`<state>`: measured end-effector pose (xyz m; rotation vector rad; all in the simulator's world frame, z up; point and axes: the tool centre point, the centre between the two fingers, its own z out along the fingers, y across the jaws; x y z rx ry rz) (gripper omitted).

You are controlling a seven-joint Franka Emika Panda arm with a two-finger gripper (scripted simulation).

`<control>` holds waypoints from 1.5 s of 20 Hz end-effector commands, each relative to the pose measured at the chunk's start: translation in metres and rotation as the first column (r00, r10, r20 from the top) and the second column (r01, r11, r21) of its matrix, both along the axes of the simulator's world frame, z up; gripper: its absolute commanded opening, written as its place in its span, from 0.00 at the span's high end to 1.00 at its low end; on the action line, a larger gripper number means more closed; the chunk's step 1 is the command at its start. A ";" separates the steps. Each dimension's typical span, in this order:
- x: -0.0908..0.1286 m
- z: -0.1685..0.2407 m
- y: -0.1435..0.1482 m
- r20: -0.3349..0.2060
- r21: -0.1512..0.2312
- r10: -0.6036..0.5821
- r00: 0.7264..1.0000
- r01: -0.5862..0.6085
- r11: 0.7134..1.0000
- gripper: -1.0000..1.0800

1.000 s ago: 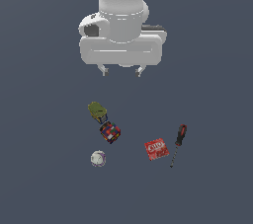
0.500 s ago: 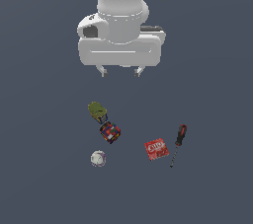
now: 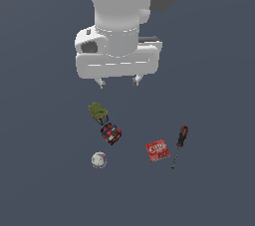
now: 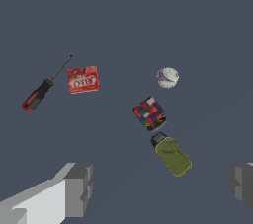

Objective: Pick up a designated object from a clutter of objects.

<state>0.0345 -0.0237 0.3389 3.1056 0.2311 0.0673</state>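
Observation:
The designated object, a small white-grey ball with purple markings [image 3: 98,160] [image 4: 167,77], rests on the dark floor in the lower part of the exterior view, beside the multicoloured cube [image 3: 110,133] [image 4: 149,113]. An olive-green block [image 3: 98,112] [image 4: 172,155] lies just beyond the cube. My gripper [image 3: 119,81] [image 4: 160,188] hangs open well above the clutter of objects, nothing between its fingers [image 4: 79,188]. It is above the olive block, apart from the ball.
A flat red packet with a white label [image 3: 158,150] [image 4: 83,79] lies to the exterior view's right of the cube. A red-and-black-handled screwdriver [image 3: 179,145] [image 4: 42,93] lies beside it, further right.
The gripper has shifted slightly toward the exterior view's left and a little lower. The objects on the floor have not moved.

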 end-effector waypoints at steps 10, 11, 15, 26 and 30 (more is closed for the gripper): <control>0.038 -0.038 -0.016 -0.018 -0.011 0.262 0.965 -0.262 0.965 0.04; 0.041 -0.042 -0.018 -0.020 -0.011 0.285 0.958 -0.285 0.958 0.04; 0.054 -0.057 -0.024 -0.027 -0.012 0.375 0.927 -0.376 0.927 0.04; 0.085 -0.103 -0.042 -0.042 -0.008 0.602 0.797 -0.603 0.798 0.04; 0.094 -0.122 -0.048 -0.046 -0.004 0.675 0.736 -0.676 0.737 0.04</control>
